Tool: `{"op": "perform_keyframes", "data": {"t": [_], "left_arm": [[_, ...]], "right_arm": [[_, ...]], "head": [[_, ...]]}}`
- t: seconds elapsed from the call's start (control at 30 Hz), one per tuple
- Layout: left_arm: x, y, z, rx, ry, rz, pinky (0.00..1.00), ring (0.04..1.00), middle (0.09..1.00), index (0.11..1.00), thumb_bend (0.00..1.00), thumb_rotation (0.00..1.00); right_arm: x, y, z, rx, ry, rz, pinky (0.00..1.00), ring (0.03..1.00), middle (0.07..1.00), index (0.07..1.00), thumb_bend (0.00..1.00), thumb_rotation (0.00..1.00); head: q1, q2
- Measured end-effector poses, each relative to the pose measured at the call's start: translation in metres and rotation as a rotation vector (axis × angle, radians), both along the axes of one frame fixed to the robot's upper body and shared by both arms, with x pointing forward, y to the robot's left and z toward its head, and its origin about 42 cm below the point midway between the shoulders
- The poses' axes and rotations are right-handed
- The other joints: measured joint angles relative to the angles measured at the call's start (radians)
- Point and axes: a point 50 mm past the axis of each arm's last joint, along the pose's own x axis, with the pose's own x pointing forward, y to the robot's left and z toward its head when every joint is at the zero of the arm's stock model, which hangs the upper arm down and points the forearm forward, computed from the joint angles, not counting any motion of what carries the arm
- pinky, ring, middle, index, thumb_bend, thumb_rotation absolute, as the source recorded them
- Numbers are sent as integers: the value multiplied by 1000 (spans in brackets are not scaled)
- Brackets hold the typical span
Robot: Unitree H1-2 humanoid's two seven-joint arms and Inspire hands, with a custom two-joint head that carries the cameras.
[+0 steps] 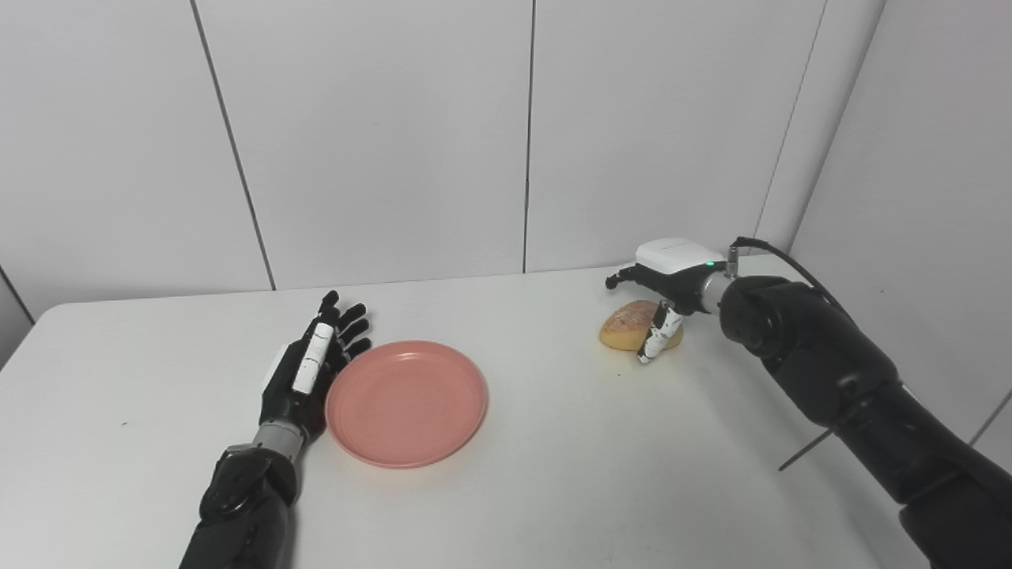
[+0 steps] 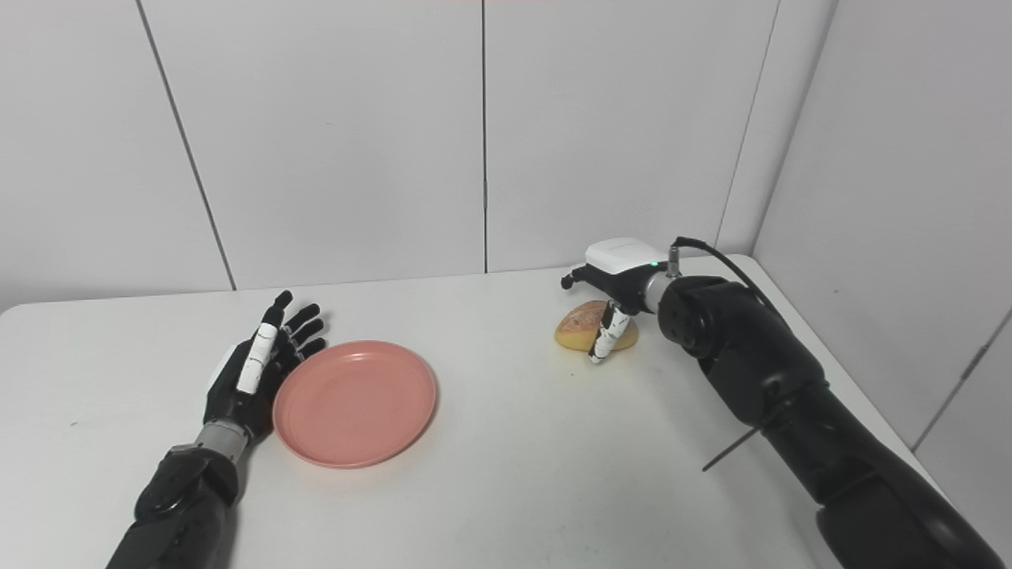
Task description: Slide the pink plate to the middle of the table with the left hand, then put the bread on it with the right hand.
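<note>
The pink plate (image 1: pixel 405 401) lies left of the table's (image 1: pixel 553 490) middle, the left hand (image 1: pixel 304 371) flat against its left rim, fingers spread and holding nothing. The right hand (image 1: pixel 660 304) hovers over the bread (image 1: pixel 628 324) near the far right corner, fingers arched around it; whether they grip it, I cannot tell. Close evenly on both sides before lifting. Count: 1 plate, 1 bread.

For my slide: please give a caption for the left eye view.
Left hand open beside pink plate; right hand over bread.
</note>
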Motion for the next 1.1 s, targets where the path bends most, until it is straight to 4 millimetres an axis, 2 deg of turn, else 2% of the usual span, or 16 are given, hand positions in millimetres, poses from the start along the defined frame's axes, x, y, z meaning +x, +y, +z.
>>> {"op": "perform_keyframes", "data": {"t": [0.17,0.33,0.4,0.53,0.6,0.73,0.83,0.87,0.9,0.93,1.1], "left_arm": [[-2,-1,1,6,-10,-4,869,900,884,1000,847,753],[-2,-1,1,2,-6,-6,872,899,889,1000,850,763],[-2,-2,1,2,-5,-7,873,899,884,1000,863,760],[-2,-3,0,1,-3,-9,864,900,884,1000,868,767],[-2,-3,1,2,-3,-10,859,899,878,1000,880,768],[-3,-3,1,1,-2,-11,873,898,878,1000,866,759],[-4,-5,1,-4,2,-15,871,895,884,1000,856,763],[-4,-6,1,-4,2,-16,868,894,886,1000,853,768],[-4,-6,1,-5,3,-16,867,893,888,1000,846,771],[-4,-6,1,-5,3,-16,870,893,889,1000,841,773],[-4,-6,1,-5,3,-17,875,900,906,1000,877,775]], "right_arm": [[1,-4,-10,-42,12,-3,642,806,834,793,1000,213],[1,0,-16,-66,13,5,516,657,733,736,937,103],[1,2,-18,-71,9,12,540,668,731,730,918,79],[0,8,-24,-113,17,28,599,691,743,720,910,94],[1,9,-24,-123,15,30,598,695,748,719,904,106],[2,7,-23,-121,17,24,514,627,705,697,856,110],[2,6,-24,-108,8,52,449,531,601,650,783,69],[2,6,-25,-104,2,63,416,495,529,590,658,36],[2,5,-25,-98,-2,73,392,471,498,538,581,15],[3,4,-26,-93,-6,79,374,455,487,513,550,6],[3,2,-27,-82,-29,95,331,407,468,501,529,0]], "head": [[5,8],[3,2],[3,2],[5,3],[6,3],[6,8],[9,11],[9,11],[11,11],[14,8],[26,6]]}}
